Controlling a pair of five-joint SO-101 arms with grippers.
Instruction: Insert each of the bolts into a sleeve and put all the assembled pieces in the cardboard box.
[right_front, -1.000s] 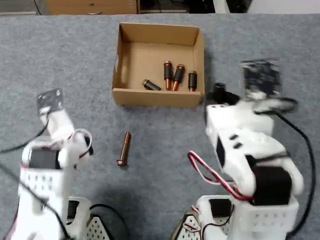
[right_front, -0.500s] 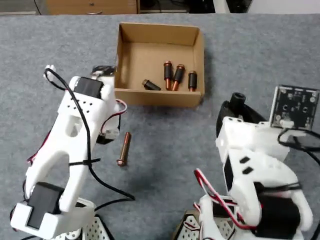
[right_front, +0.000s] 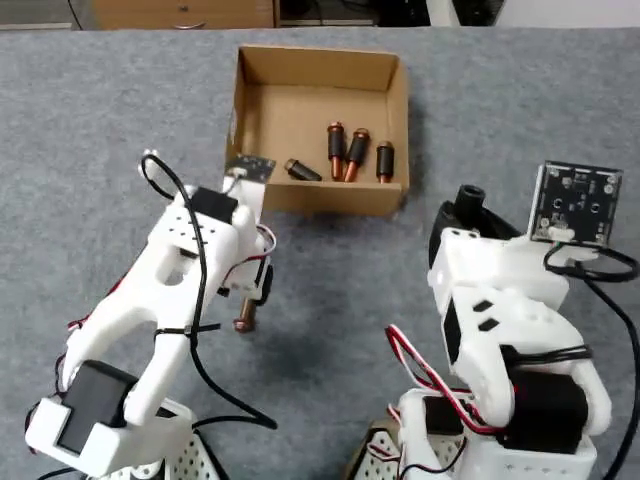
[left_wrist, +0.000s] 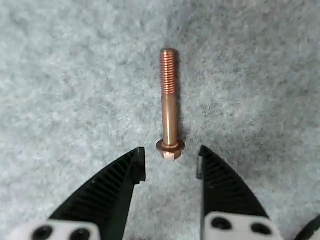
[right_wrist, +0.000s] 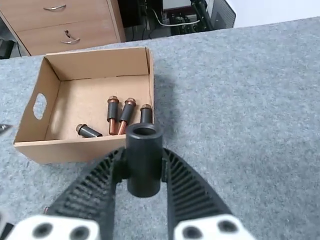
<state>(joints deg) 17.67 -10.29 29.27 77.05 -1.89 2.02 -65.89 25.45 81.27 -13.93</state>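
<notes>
- Left wrist view: the left gripper (left_wrist: 170, 159) has its black fingers (left_wrist: 125, 175) spread apart, one on each side of the flanged head of the bolt (left_wrist: 169, 105), and neither pad touches it. The stance looks like a lined-up pinch that has not yet closed.
- The bolt lies flat on the grey table (left_wrist: 70, 75). Its long axis runs straight out from the gap between the fingers, with the head nearest the gripper and the threaded end pointing away.
- In the high view only the bolt's head and a short stretch of its shaft show, under the left arm (right_front: 180, 290). The arm reaches toward the cardboard box (right_front: 310, 195), so the shaft probably runs toward the box as well.
- In the right wrist view, the right gripper (right_wrist: 144, 162) is clamped on a black sleeve (right_wrist: 144, 142), pinching its sides. The sleeve's long axis stands roughly upright, across the fingers, and its open bore faces up, above the tips. Held this way, the hole is free to take a bolt.
- The right arm (right_front: 500, 320) holds the sleeve above the table, near the box's front corner.
- Four assembled pieces (right_wrist: 120, 115) lie on the box floor near its front wall.
</notes>
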